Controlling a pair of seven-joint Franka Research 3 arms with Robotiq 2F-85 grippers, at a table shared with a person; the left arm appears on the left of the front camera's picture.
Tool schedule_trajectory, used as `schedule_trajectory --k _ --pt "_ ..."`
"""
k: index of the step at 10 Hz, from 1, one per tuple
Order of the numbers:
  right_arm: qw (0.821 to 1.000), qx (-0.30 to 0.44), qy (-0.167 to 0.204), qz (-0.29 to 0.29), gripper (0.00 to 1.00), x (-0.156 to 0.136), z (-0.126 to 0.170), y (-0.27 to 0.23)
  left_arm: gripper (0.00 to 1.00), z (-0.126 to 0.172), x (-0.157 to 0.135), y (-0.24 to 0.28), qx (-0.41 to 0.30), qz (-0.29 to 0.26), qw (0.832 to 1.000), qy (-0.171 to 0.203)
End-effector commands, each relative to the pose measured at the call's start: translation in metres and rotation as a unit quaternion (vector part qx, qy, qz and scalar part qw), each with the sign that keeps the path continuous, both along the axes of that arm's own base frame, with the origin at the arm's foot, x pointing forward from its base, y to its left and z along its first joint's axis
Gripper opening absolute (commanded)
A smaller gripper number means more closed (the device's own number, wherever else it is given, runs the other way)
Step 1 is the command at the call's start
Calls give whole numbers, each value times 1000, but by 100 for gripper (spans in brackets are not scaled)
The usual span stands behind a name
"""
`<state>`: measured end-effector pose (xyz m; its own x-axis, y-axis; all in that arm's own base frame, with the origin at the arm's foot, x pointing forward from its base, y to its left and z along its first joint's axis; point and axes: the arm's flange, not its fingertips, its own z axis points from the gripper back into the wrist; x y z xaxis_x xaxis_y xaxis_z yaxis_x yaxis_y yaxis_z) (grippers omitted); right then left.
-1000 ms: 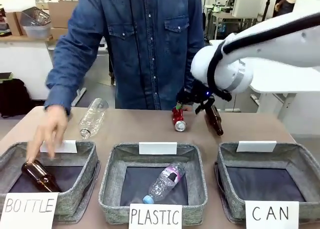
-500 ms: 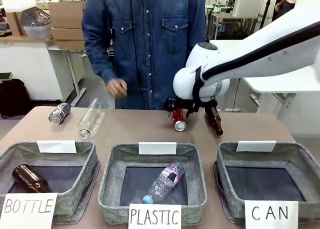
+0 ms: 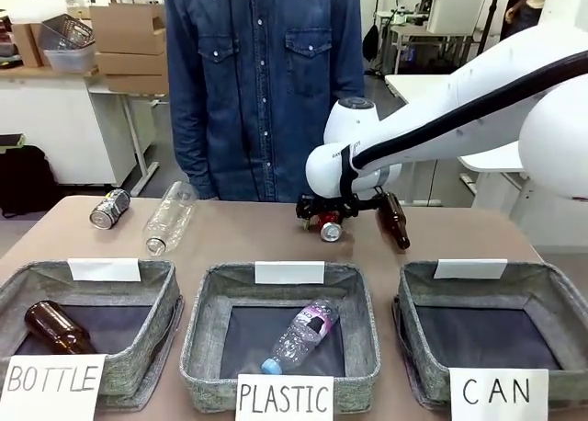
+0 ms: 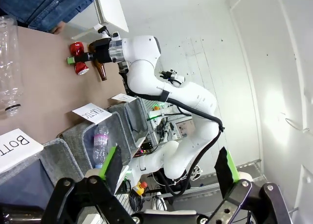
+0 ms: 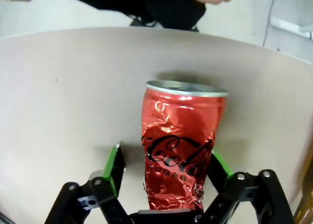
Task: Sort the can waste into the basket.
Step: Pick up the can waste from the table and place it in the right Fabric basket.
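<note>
A dented red can [image 5: 181, 143] lies on its side on the tan table, between the fingers of my right gripper [image 5: 166, 168]. The right pad [image 5: 221, 164] sits at the can's side, and a gap shows at the left pad [image 5: 114, 166], so the jaws are open. From the front the red can [image 3: 330, 228] lies at the far middle with my right gripper [image 3: 323, 219] down over it. A silver-grey can [image 3: 110, 208] lies far left. The grey basket [image 3: 411, 329] marked "CAN" stands front right. My left gripper [image 4: 168, 170] is open and holds nothing.
A brown glass bottle [image 3: 393, 221] lies just right of the red can. A clear plastic bottle [image 3: 170, 217] lies near the silver can. The "BOTTLE" basket [image 3: 170, 297] and "PLASTIC" basket [image 3: 197, 334] each hold a bottle. A person in denim [image 3: 266, 81] stands at the far edge.
The person's arm has drawn back from the left basket, uncovering the silver can. My right gripper has dropped over the red can and its jaws have narrowed a little.
</note>
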<state>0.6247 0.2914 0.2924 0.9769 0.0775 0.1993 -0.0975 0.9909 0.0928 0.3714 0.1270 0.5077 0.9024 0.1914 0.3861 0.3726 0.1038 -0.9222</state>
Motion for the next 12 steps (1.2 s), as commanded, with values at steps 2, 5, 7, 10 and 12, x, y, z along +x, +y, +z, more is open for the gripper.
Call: schedule_trajectory --k 2,5,7,10,12 --pt "1000 -13 -2 -15 0 3 4 2 100 2 -1 -1 -9 -1 1000 -12" --pt "1000 -14 -2 -22 0 4 7 -6 100 2 -1 -1 -9 -1 1000 -12" --pt "1000 -11 3 -19 0 2 13 -15 100 2 -1 -1 -9 -1 1000 -12" --pt "999 28 9 41 0 -33 71 -63 100 2 -1 -1 -9 -1 1000 -12" --pt "994 30 28 101 0 -87 129 -106 100 2 -1 -1 -9 -1 1000 -12"
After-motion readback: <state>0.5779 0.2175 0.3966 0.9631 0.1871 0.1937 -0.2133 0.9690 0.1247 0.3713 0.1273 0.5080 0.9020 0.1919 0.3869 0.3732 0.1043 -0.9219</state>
